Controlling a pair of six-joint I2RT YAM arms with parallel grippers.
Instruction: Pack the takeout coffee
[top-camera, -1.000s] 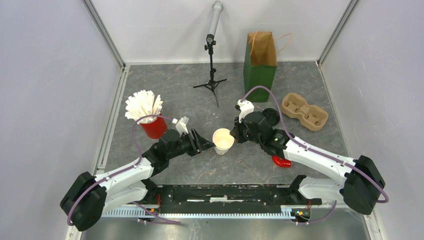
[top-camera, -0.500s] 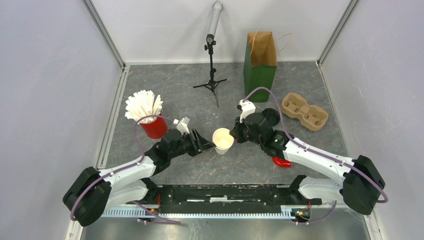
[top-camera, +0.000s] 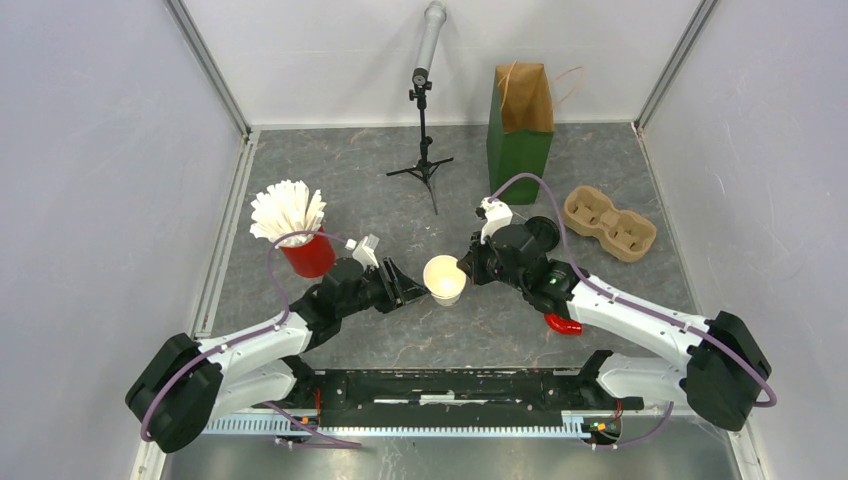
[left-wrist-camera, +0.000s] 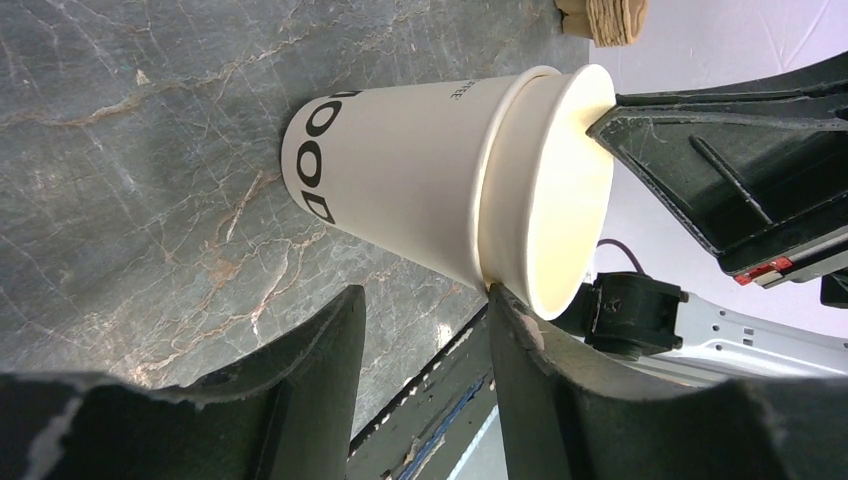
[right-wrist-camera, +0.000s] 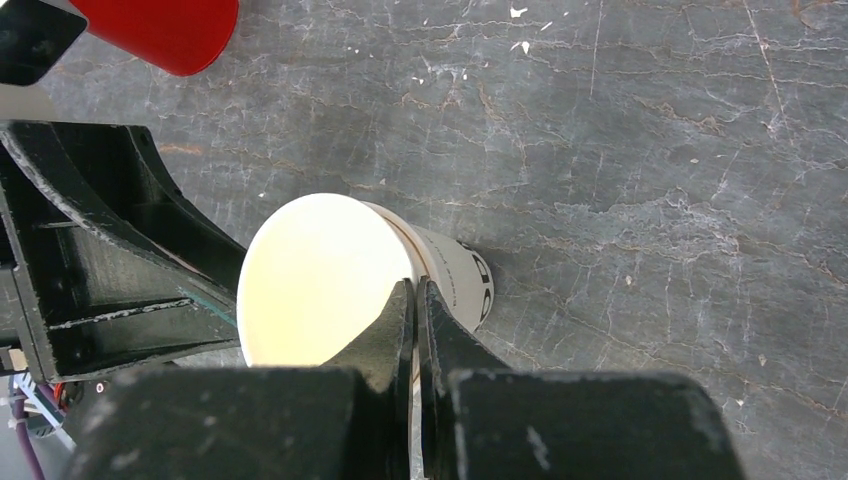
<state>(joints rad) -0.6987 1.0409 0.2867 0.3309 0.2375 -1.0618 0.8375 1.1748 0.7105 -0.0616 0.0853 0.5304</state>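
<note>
We see the right claw (right-wrist-camera: 415, 300) pressed together on the rim of the coffee cup (top-camera: 444, 278), one finger inside the mouth and one outside. The cup sits tilted at its tip, lidless, its base on or barely off the worktop (top-camera: 480, 330) (we cannot tell which). The left claw (left-wrist-camera: 425, 297) stands apart and empty, the cup just ahead of it, one fingertip against the rim. We judge the pinch risky: thin paper may buckle, or the cup may swing and slip on the way to the green bag (top-camera: 520, 120), well beyond the right claw. The left claw, so close, could also knock it loose.
</note>
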